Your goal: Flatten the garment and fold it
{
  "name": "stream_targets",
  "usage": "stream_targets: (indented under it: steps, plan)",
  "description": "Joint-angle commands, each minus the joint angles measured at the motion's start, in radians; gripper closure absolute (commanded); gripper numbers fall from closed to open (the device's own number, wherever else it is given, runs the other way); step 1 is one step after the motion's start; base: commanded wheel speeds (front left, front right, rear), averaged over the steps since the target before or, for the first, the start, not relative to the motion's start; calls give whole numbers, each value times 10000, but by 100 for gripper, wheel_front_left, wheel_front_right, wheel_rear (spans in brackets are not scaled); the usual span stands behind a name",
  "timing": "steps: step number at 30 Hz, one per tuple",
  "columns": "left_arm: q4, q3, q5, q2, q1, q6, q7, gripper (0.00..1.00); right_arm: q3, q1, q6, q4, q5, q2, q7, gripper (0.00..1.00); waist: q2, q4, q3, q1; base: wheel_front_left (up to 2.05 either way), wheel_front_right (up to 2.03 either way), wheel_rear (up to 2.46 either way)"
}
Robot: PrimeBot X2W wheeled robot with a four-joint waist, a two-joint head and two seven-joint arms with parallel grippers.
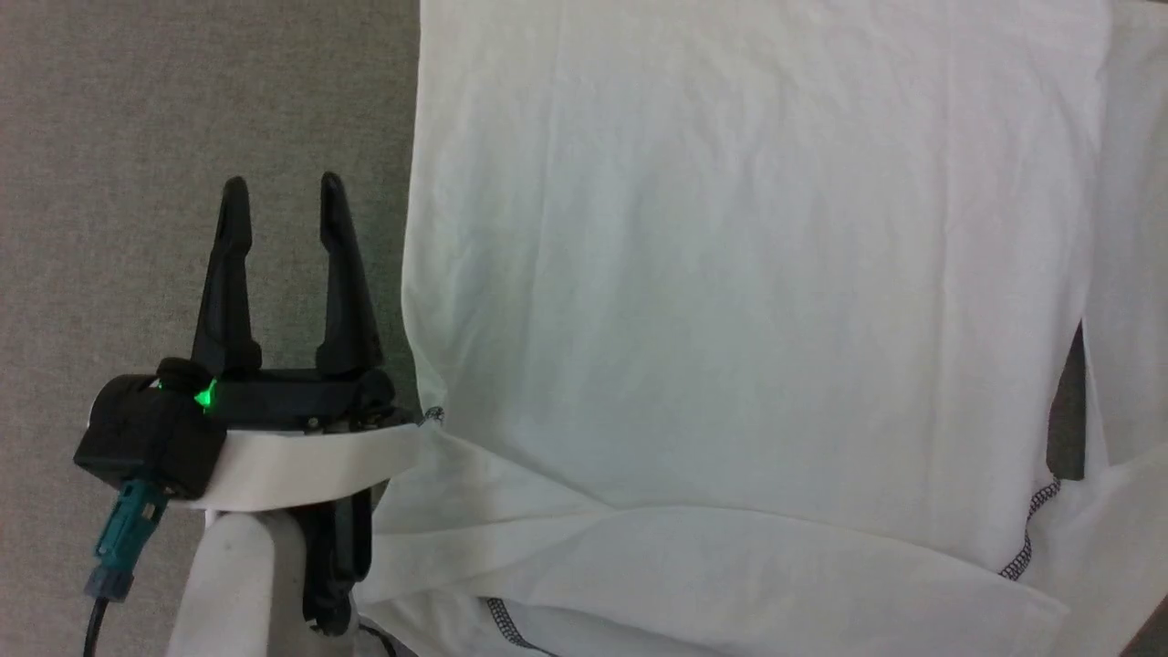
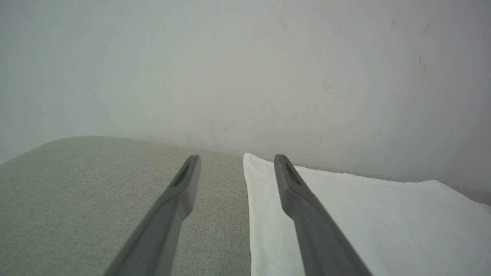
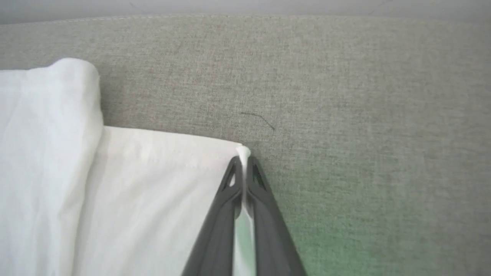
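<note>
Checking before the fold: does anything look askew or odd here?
Yes. The garment isn't flat: near the head view's bottom edge a flap lies folded over at a slant, seam stitching showing. A stray dark thread lies on the grey surface.

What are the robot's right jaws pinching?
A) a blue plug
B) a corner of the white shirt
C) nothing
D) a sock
B: the right jaws are shut, with a corner of the white shirt squeezed between them above the grey cloth surface.

The garment (image 1: 748,274) lies right of the left tool (image 1: 283,182).
</note>
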Motion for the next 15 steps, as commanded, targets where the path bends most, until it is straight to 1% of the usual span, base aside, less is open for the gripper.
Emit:
stream_targets:
  steps: [1, 4, 7, 10, 15]
  plan:
    - [89, 83, 78, -59, -3, -71, -47, 0, 191, 631, -9, 87, -6, -33, -280, 100, 2, -291, -406, -1, 0, 0, 0]
    - [252, 214, 120, -61, 166, -124, -47, 0, -150, 896, -9, -268, -45, -491, -1471, 100, 2, -540, -879, -1, 0, 0, 0]
    - [417, 350, 145, -18, 399, -175, -47, 0, -689, 1389, -9, -396, 29, -1014, -2323, 100, 2, -808, -1374, -1, 0, 0, 0]
    - [580, 493, 133, 50, 690, -203, -47, 0, -1284, 2035, -9, -390, 99, -1444, -2807, 100, 2, -1123, -1913, -1, 0, 0, 0]
    - [759, 671, 70, 181, 1141, -212, -45, 0, -2404, 3371, -9, -289, 244, -1986, -3160, 100, 2, -1531, -2639, -1, 0, 0, 0]
